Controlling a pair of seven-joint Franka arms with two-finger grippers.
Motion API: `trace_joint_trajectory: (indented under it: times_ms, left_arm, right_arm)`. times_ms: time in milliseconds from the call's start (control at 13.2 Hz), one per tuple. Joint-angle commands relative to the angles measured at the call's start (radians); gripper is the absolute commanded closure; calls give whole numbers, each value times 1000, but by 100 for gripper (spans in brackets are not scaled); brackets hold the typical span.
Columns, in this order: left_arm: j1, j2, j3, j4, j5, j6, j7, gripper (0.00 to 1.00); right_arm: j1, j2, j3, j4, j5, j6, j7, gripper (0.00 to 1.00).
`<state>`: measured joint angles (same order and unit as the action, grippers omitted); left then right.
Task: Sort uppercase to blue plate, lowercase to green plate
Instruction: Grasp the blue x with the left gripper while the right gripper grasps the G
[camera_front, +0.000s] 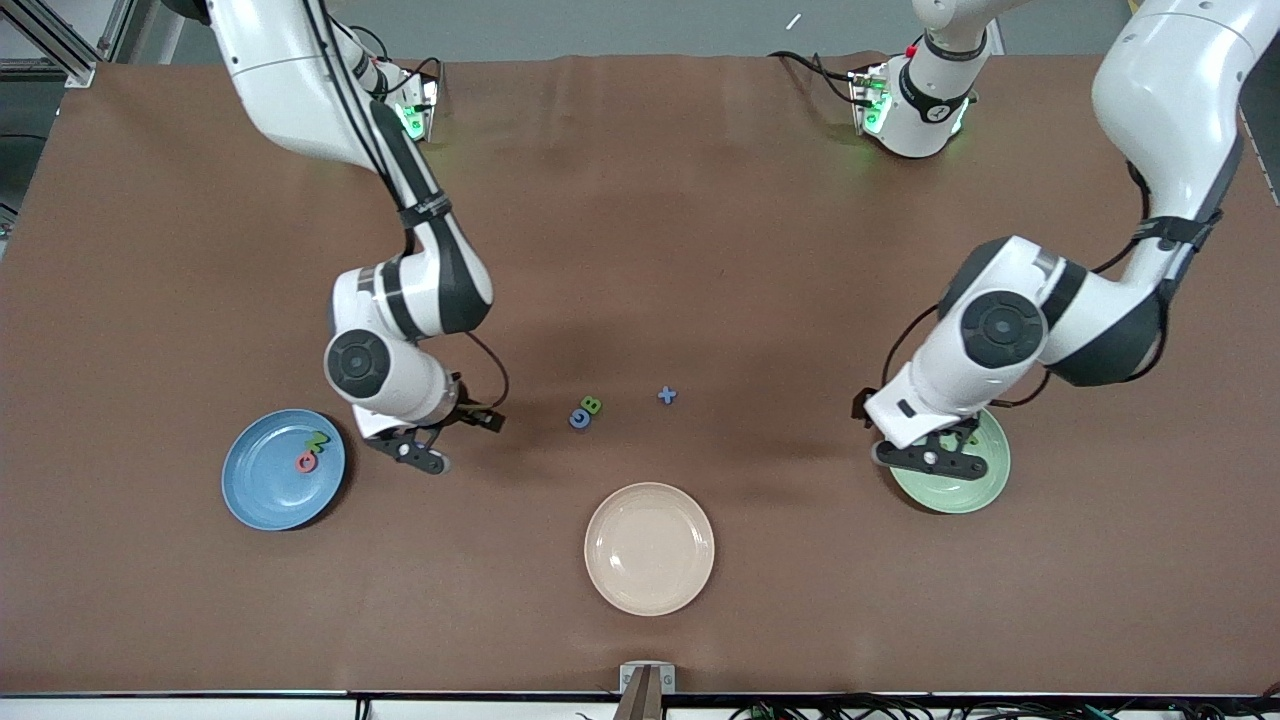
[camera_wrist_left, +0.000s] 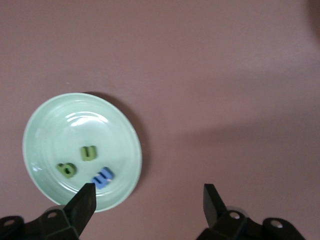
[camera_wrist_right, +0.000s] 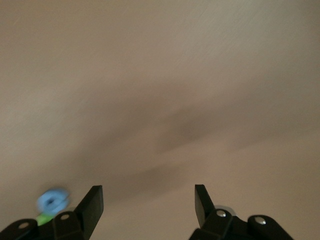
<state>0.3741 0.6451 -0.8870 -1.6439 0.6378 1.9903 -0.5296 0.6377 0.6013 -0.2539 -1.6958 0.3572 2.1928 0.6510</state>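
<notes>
Nearest us sits an empty round cream plate. We count two foam uppercase on the speckled blue plate, three lowercase on the mint-green plate; blue C, green B and blue cross wait mid-table. Left gripper over the green plate and right gripper beside the blue plate are both spread, empty.

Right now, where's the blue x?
In the front view the blue x lies on the bare table near its middle, beside the green B, farther from the camera than the cream plate.

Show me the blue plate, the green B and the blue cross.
blue plate (camera_front: 255, 490): front view, bare floor of the plate.
green B (camera_front: 592, 405): front view, middle of the letter.
blue cross (camera_front: 667, 395): front view, centre where its arms meet.
</notes>
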Motion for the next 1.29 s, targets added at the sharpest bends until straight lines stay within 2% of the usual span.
trace_joint_trajectory:
  times_ms: [0, 227, 302, 756, 907, 1210]
  left_arm:
    - [-81, 40, 5, 48, -6, -21, -186, 12]
    - [-208, 97, 17, 64, -15, -10, -489, 22]
    - [-254, 119, 37, 84, -15, -8, -563, 30]
    - [-593, 243, 250, 223, -17, 119, -1056, 33]
    - [-622, 294, 255, 259, -15, 171, -1194, 33]
    - [-662, 321, 287, 262, -17, 208, -1294, 36]
  right_arm:
    - [49, 14, -4, -1, 68, 62, 90, 18]
    - [137, 80, -4, 8, 68, 180, 215, 18]
    - [149, 98, -4, 19, 68, 200, 232, 18]
    - [181, 175, -4, 76, 66, 251, 268, 24]
    - [191, 192, -4, 87, 65, 252, 266, 30]
    - [192, 209, -4, 102, 63, 251, 266, 46]
